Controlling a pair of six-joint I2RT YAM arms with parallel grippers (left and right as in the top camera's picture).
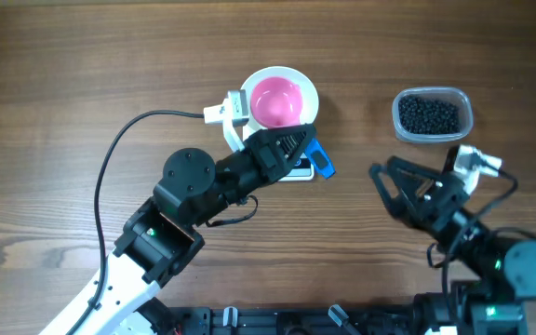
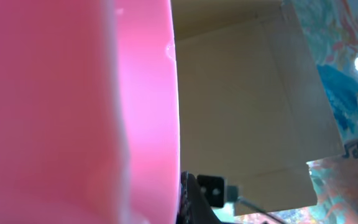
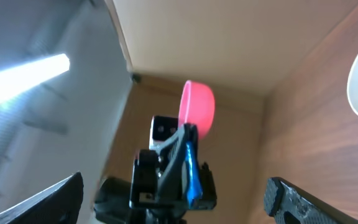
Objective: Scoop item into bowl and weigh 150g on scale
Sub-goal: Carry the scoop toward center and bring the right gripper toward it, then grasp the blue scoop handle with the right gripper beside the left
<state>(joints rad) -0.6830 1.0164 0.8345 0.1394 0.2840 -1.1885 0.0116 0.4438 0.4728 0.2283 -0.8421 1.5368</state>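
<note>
Left gripper holds a pink scoop over the white bowl; the beads lie in their tub.

The left gripper (image 1: 296, 141) is pressed together on the blue handle (image 1: 321, 162) of a pink scoop (image 1: 277, 100), whose head sits over the white bowl (image 1: 307, 86); whether it touches the bowl cannot be told. The scale (image 1: 298, 171) shows only as a pale sliver under that arm, just beside the bowl. The black beads (image 1: 430, 114) fill a clear tub (image 1: 465, 97) well apart to the right on the wooden surface (image 1: 82, 65). The right gripper (image 1: 417, 169) hovers near the tub, spread wide and holding nothing.
</note>
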